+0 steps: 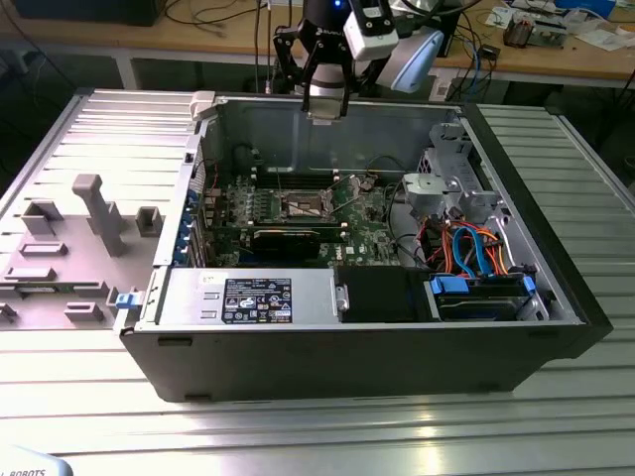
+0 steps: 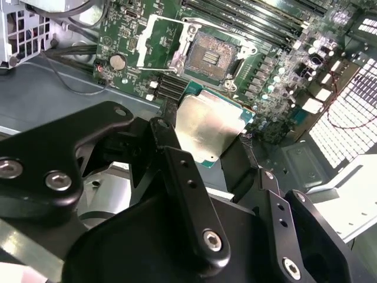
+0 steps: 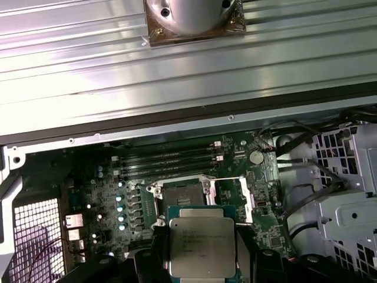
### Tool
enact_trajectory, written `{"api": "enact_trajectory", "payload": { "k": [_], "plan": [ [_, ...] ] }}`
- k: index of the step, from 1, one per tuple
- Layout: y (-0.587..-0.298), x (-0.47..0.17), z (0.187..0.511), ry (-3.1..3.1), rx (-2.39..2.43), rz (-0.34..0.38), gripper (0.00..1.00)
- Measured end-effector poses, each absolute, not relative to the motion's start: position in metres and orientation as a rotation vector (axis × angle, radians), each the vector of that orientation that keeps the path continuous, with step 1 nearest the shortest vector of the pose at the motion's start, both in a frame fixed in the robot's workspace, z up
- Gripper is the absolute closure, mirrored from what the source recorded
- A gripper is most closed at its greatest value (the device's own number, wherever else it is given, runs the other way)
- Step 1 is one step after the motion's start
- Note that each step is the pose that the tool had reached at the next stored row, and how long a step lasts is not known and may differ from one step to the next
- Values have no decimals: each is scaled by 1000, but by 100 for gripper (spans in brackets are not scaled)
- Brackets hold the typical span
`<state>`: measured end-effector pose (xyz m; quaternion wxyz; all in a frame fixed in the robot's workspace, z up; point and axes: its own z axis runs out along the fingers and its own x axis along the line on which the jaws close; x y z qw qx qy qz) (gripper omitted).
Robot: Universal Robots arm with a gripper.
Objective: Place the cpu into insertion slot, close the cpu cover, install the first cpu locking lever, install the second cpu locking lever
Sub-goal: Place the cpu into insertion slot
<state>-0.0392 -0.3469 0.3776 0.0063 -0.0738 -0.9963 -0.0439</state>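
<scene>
Second wrist view: gripper [image 2: 208, 140] grips cpu [image 2: 206, 118] edges, above open insertion slot [image 2: 211, 57].

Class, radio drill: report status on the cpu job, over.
Gripper shut on cpu, above the board. Insertion slot bare, cpu cover open. Nothing seen blocking.

Black-and-white printed label [image 1: 256, 299] on grey metal box [image 1: 189, 297] at the case's near side: lettering too small to read. Faint print on cpu [image 3: 202, 246] top, illegible. Cut-off lettering on white object [image 1: 25, 468], exterior view's near left corner.
</scene>
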Motion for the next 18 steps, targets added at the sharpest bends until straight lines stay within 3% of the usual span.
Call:
{"api": "enact_trajectory", "payload": {
  "k": [18],
  "plan": [
    [-347,-41,376,-3110,-347,-137,46]
  ]
}}
